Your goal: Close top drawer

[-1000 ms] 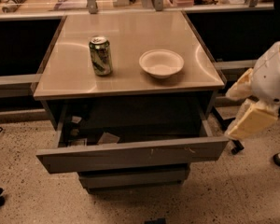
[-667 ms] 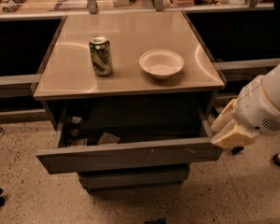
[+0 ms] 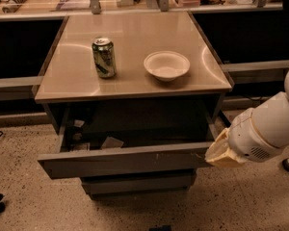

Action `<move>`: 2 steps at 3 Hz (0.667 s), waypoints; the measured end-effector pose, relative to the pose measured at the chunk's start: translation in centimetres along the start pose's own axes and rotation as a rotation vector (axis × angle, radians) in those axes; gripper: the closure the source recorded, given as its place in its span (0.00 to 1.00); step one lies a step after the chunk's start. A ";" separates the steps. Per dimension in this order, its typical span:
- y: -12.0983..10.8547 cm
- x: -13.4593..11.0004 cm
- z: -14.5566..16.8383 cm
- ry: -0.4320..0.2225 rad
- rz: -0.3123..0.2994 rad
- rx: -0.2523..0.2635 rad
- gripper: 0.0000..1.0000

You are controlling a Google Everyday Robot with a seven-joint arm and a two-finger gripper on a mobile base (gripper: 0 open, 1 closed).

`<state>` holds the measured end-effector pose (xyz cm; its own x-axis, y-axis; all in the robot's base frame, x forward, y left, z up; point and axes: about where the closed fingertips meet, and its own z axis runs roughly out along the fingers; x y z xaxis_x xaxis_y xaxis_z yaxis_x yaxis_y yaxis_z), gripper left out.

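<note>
The top drawer (image 3: 125,160) is a wide shallow grey metal drawer, pulled well out from under the tabletop. Its flat front has small pale scuff marks right of centre, and paper scraps (image 3: 111,142) lie inside. My gripper (image 3: 216,154) is at the drawer's right front corner, wrapped in a pale cover, right against the end of the drawer front. The white arm reaches in from the right edge of the camera view.
A green can (image 3: 104,57) and a white bowl (image 3: 166,65) stand on the beige tabletop (image 3: 130,83). One more grey drawer front sits below the open drawer. Dark shelving flanks the cabinet on both sides. The floor is speckled.
My arm has moved left and down from beside the cabinet's right side. The gripper has come to the right front corner of the drawer. The drawer has not visibly moved.
</note>
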<state>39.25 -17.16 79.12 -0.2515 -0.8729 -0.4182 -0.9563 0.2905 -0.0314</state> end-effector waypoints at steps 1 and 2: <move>0.0 0.0 0.0 0.000 0.000 0.000 1.00; 0.2 1.6 2.5 0.024 -0.036 0.006 1.00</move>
<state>39.04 -17.53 76.20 -0.2201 -0.8919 -0.3951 -0.9640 0.2607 -0.0515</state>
